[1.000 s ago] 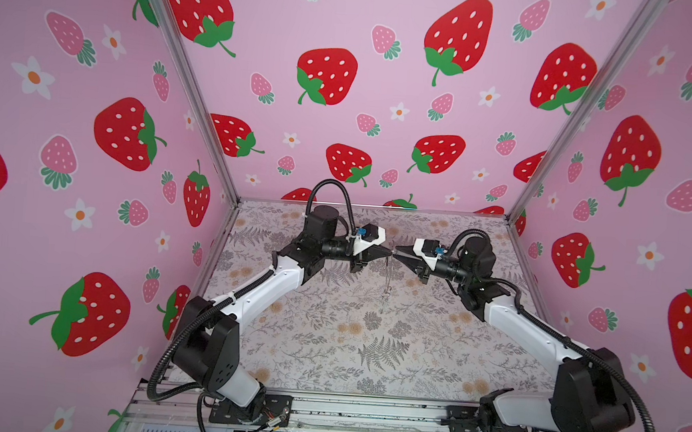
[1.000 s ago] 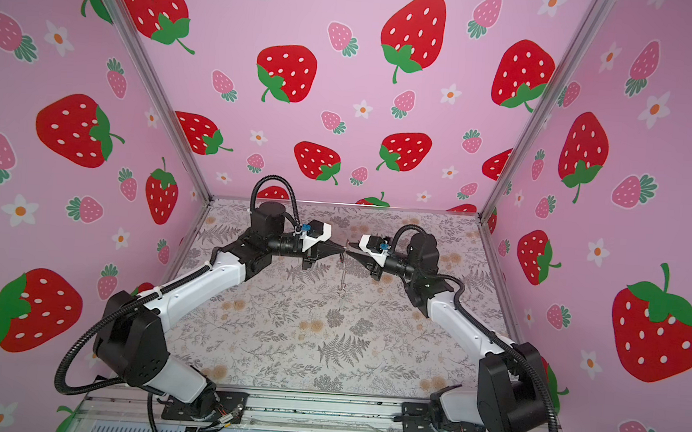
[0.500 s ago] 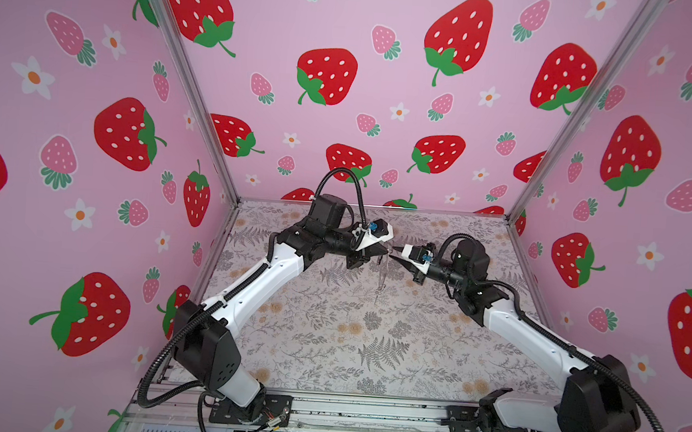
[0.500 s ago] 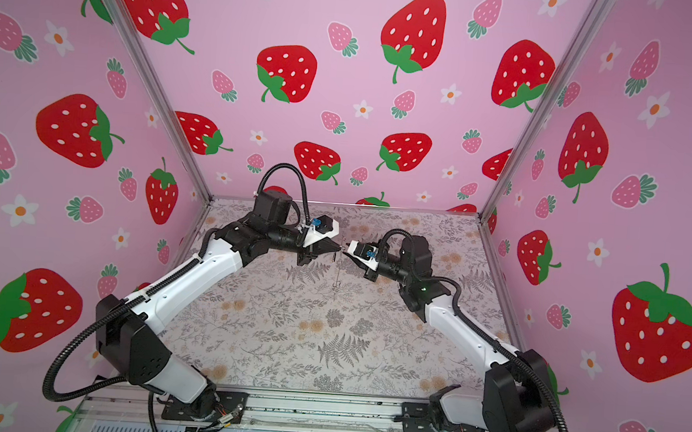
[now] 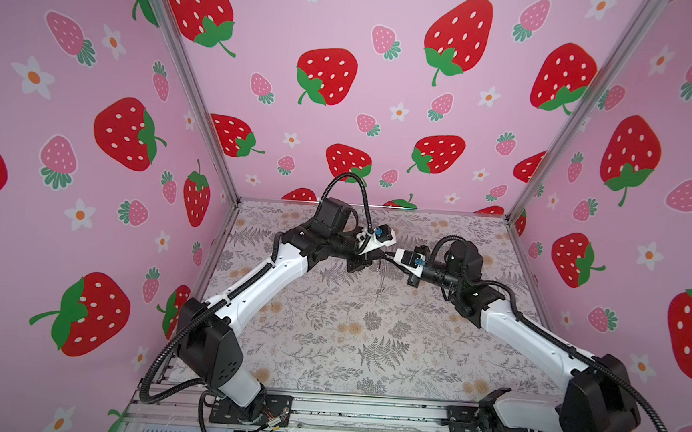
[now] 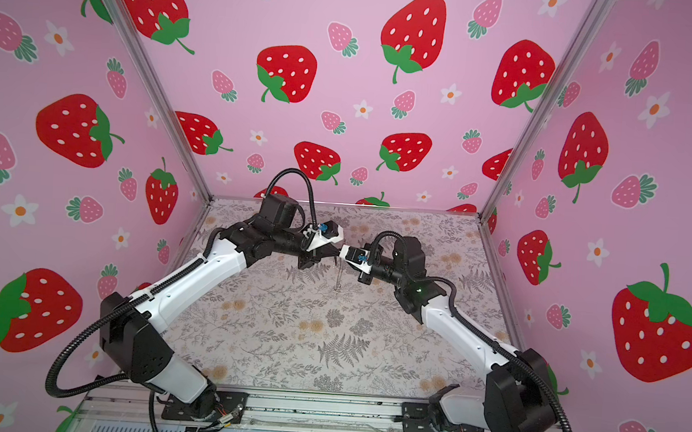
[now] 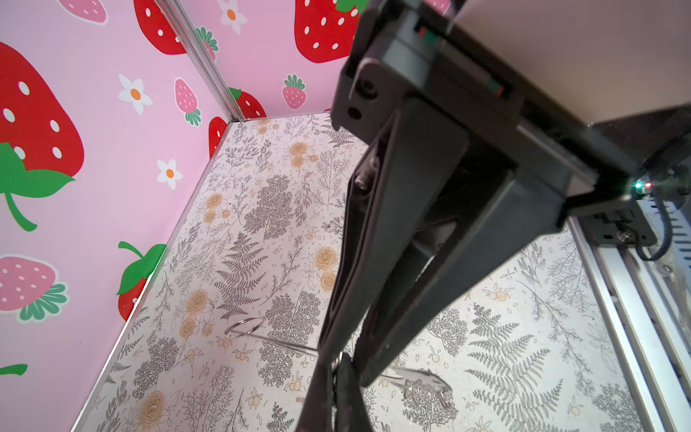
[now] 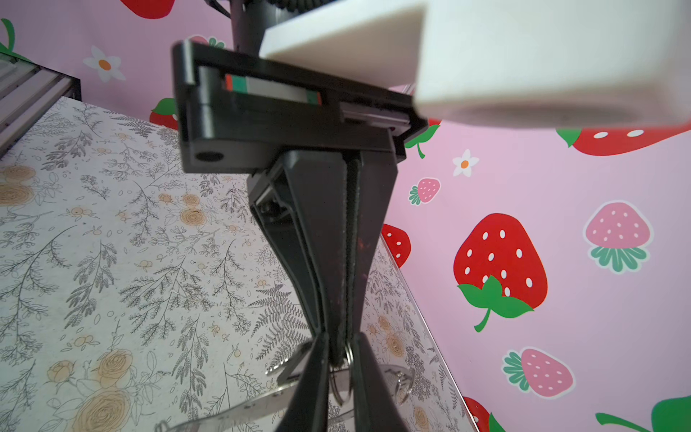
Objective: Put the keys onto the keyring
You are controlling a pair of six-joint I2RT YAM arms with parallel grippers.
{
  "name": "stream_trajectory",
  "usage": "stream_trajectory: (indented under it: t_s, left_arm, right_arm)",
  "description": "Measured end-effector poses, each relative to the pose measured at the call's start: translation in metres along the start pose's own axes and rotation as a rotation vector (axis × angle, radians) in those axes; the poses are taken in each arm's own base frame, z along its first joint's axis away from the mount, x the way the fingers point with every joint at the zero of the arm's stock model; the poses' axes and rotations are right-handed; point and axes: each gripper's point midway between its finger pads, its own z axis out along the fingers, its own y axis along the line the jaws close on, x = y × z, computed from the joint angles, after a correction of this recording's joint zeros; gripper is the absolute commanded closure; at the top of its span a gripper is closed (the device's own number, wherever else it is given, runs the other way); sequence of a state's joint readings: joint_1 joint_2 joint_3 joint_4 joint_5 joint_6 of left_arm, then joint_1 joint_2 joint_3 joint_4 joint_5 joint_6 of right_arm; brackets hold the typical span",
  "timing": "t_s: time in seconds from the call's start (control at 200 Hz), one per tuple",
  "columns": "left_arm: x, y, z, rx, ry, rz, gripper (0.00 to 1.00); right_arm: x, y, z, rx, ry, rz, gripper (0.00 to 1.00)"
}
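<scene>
Two claws tip to tip above floral-print table point(image 5: 328, 328), closer than before. Left gripper point(image 7: 331, 359) clamped on flat silvery-grey metal keyring point(image 8: 243, 407); right gripper point(image 8: 338, 355) slightly open beside it, hold unclear. Dangling grey metal keys point(image 7: 422, 381) blurred.

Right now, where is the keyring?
The keyring is held in mid-air over the table's back middle, where the left gripper and right gripper meet in both top views.
</scene>
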State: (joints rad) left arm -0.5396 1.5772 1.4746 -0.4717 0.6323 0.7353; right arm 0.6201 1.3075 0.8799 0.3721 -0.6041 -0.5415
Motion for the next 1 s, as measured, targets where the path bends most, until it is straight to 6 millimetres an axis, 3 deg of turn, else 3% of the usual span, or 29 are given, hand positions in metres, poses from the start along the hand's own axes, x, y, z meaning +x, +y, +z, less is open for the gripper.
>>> stream_trajectory:
  t_s: [0.2, 0.455, 0.995]
  left_arm:
    - [0.002, 0.0, 0.001, -0.004, 0.013, 0.021, 1.0]
    - [0.002, -0.001, 0.001, -0.004, 0.019, 0.043, 1.0]
    - [-0.002, -0.002, -0.002, -0.011, 0.011, 0.069, 1.0]
  right_arm:
    - [0.003, 0.002, 0.001, -0.003, 0.016, 0.001, 0.88]
    - [0.007, -0.001, -0.001, 0.015, 0.044, 0.011, 0.78]
    - [0.004, -0.007, -0.007, 0.043, 0.048, 0.029, 0.85]
